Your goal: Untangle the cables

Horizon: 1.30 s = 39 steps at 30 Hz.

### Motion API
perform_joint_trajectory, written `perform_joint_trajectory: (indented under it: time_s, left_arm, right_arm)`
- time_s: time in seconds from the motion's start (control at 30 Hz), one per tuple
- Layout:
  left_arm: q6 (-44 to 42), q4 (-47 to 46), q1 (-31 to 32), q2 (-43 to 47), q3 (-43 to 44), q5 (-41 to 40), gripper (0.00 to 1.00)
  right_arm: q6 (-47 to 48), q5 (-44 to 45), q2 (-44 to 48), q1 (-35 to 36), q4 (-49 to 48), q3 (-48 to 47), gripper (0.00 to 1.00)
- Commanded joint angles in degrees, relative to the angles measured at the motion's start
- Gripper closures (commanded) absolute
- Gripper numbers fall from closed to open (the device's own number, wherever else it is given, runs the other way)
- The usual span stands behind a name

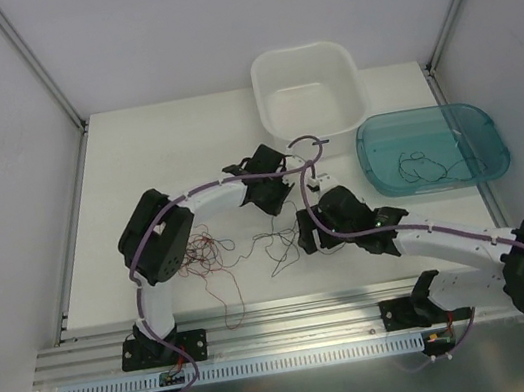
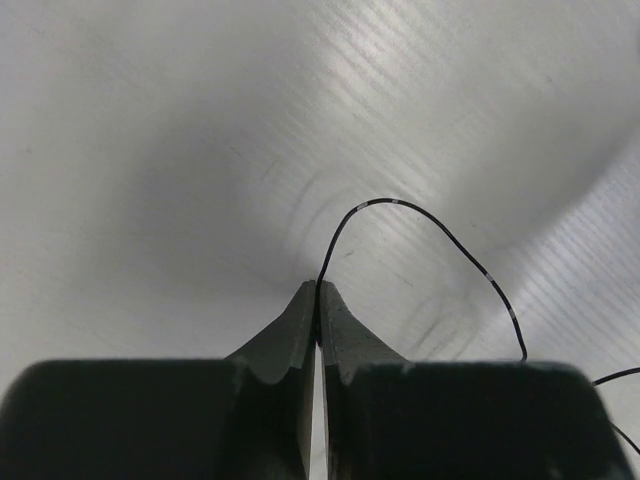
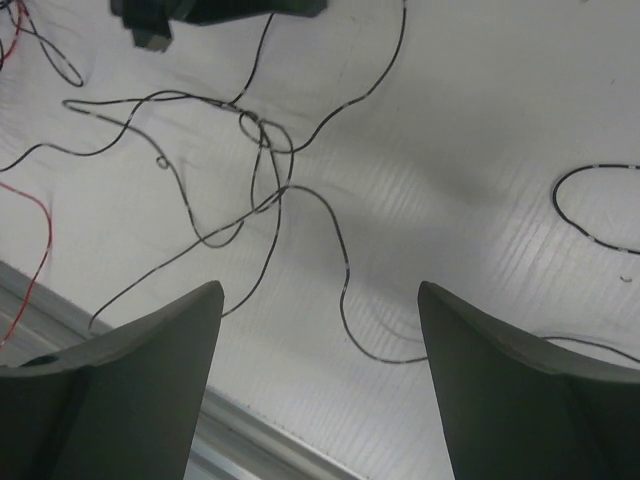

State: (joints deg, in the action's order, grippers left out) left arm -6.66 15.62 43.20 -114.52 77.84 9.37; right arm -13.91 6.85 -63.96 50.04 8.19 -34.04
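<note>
We log two grippers: left gripper [image 2: 317, 285] clenched on one black cable [image 2: 400, 203], right gripper [image 3: 320, 290] released over the black tangle [image 3: 262, 135] at the table's [image 1: 161, 143] centre. Red cables [image 1: 206, 250], count unclear, lie toward its near-left edge.

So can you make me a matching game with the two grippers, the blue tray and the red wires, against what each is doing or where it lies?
1. left gripper
2. right gripper
3. blue tray
4. red wires

A. open above tangled black wires
B. loose on the table, left side
C. contains a black strand
D. shut on a black wire

Pairs: 1-D, 2-A, 3-C, 4-B
</note>
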Motion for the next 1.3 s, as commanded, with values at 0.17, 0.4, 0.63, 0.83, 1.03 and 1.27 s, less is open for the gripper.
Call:
perform_joint_trajectory:
  time_s: [0.17,0.4,0.63,0.83,1.03,1.27]
  left_arm:
    - [1.3,-0.1,0.5,10.5,-4.6,-4.9,1.0]
    - [5.0,0.3,-2.6,15.7,-6.6,-12.9,1.0]
    - [14.9,8.2,-16.5,22.1,-7.2,-24.7,1.0]
    - [22.6,15.7,-32.7,25.9,-6.5,-22.7,1.0]
    - [24.2,16.6,-41.1,28.8,-10.2,-19.5,1.0]
    - [26.1,16.6,-47.0,25.3,-12.8,-19.8,1.0]
  right_arm:
    - [1.3,-6.3,-11.3,-3.3,-7.6,-3.8,0.23]
    - [0.2,-9.3,-11.9,-3.4,-7.0,-3.7,0.83]
    - [4.3,-2.7,-0.2,-4.9,8.1,-6.8,0.99]
    - [8.5,1.3,12.8,-7.8,20.1,-14.5,0.99]
    - [12.8,5.5,21.2,-10.6,28.4,-23.7,0.99]
    - [15.1,7.3,27.4,-11.7,31.0,-30.4,0.99]
